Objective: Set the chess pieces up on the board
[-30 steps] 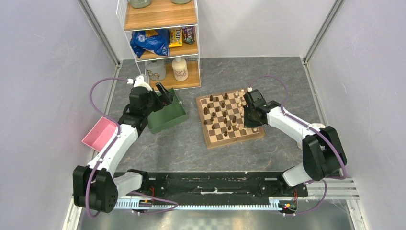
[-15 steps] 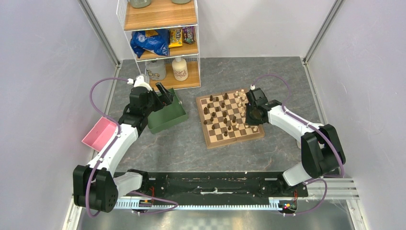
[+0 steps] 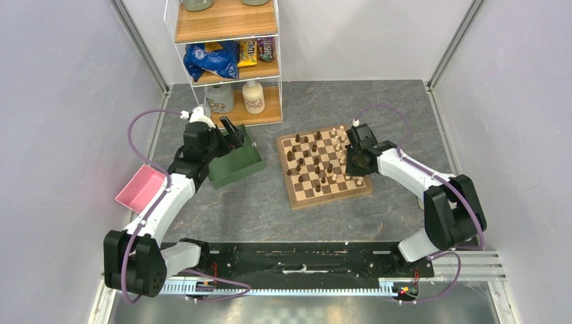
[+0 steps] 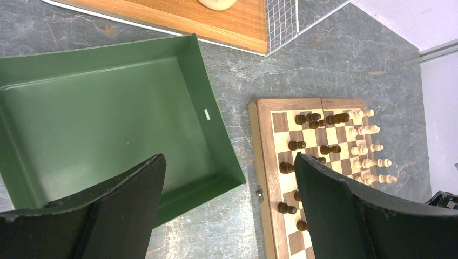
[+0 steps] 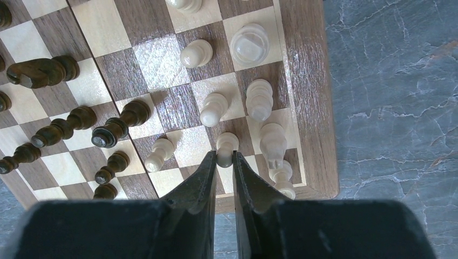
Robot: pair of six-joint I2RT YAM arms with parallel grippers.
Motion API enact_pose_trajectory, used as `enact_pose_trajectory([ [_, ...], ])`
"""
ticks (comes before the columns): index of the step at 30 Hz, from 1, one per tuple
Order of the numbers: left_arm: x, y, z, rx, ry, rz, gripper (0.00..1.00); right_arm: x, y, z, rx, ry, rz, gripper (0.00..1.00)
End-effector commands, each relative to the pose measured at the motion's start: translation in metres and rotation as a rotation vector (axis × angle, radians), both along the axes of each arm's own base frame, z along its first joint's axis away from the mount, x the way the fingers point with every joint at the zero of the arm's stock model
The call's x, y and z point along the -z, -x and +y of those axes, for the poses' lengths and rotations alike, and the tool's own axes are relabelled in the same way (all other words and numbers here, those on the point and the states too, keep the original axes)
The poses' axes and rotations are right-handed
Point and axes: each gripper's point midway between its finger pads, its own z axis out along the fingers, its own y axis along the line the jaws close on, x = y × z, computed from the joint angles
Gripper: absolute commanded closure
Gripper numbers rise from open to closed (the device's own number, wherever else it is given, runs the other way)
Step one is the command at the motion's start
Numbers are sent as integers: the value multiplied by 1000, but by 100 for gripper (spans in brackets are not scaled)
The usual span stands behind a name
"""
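The board (image 3: 330,197) lies right of centre, with dark brown pieces (image 3: 303,158) on its left half and pale cream pieces (image 3: 340,138) along its right side. My right gripper (image 3: 350,160) is over the board's right part. In the right wrist view it (image 5: 224,156) is barely open at the head of a cream pawn (image 5: 227,141) in the second column from the right edge, among other cream pieces (image 5: 259,100); dark pieces (image 5: 113,132) stand to the left. My left gripper (image 3: 233,135) is open and empty over the green tray (image 4: 108,124).
A pink tray (image 3: 139,189) lies at the far left. A wire shelf unit (image 3: 229,61) with snack bags and jars stands at the back. In the left wrist view the board's left border (image 4: 259,140) is just right of the tray.
My right gripper shifted slightly over the board's right side between one second and half a second ago and has stayed still since. The left arm has not moved.
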Motion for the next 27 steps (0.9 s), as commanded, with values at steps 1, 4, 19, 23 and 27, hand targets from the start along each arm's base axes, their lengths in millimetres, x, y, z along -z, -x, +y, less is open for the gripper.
enact_pose_trajectory([
  [1, -15, -9, -3, 0, 34, -48, 4, -2, -2, -6, -2, 31, -4, 78],
  [4, -14, -8, -3, 1, 34, -47, 4, -3, -1, -3, -9, 17, -2, 75],
  [19, -10, -7, -2, -3, 34, -40, 4, -52, -12, 9, -70, -44, -91, 59],
  [23, -10, -7, -2, -5, 34, -40, 4, -59, -8, 20, -104, -98, -88, 55],
  [27, -9, -7, -3, 0, 39, -39, 4, -52, -3, 40, -155, -140, -46, 55],
])
